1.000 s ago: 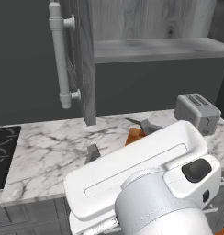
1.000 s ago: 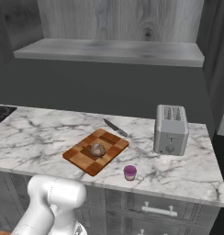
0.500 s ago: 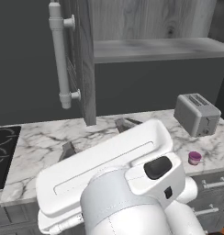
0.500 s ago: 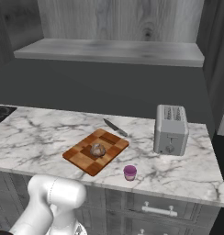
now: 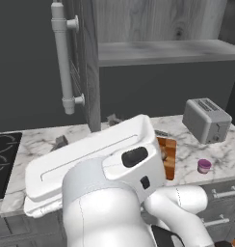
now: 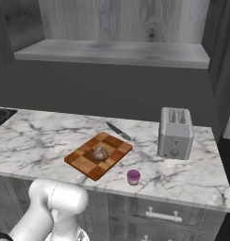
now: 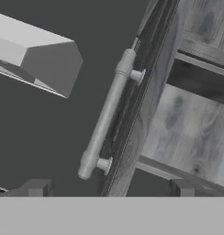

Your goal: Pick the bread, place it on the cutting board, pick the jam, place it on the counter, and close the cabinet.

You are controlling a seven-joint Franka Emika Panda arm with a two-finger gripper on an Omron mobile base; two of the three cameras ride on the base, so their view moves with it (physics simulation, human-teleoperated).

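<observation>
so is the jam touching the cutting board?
Apart. The right base view shows the jam standing on the counter in front of the cutting board, with a strip of bare marble between them.

Cabinet (image 5: pixel 88 67) door stands open, its bar handle (image 5: pixel 63 58) upright. Jam (image 5: pixel 204 165) sits on the surface (image 5: pixel 37 142) below the toaster (image 5: pixel 206 120).

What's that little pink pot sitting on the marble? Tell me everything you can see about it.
It is the jam, a tiny squat round jar with a pink-purple top and a paler body. It stands upright on the white marble counter near the front edge, apart from everything else: the checkered cutting board lies to one side and the grey toaster stands behind it. Nothing touches it but the counter. The left base view shows it too.
</observation>
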